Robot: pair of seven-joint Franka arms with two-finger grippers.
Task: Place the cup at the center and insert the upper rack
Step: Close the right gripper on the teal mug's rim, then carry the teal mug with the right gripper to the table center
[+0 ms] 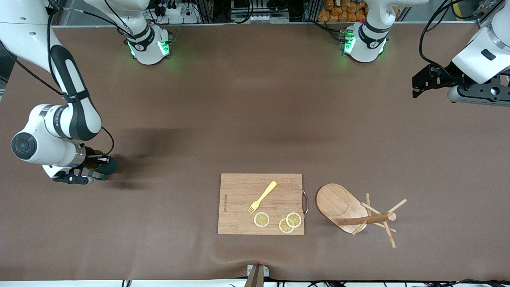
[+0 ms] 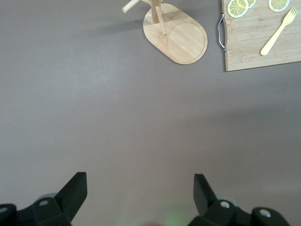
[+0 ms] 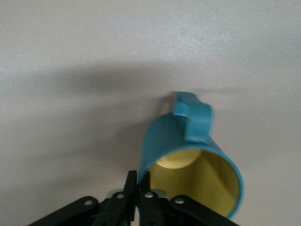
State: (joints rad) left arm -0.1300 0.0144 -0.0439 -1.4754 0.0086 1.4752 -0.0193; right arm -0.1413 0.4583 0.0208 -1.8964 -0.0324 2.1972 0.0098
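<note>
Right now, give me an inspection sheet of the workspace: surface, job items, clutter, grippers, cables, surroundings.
Surface: brown table cover, one piece.
Job's things: teal mug with yellowish interior at the right arm's end of the table; light wooden mug tree standing upright beside the board, toward the left arm's end.
Clutter: rectangular wooden cutting board carrying a yellow fork and three lemon slices.
Grippers: right gripper shut on the mug's rim; left gripper open over bare cover, waiting.
Cables: black cables along both arms.
Surroundings: equipment by the arm bases.
</note>
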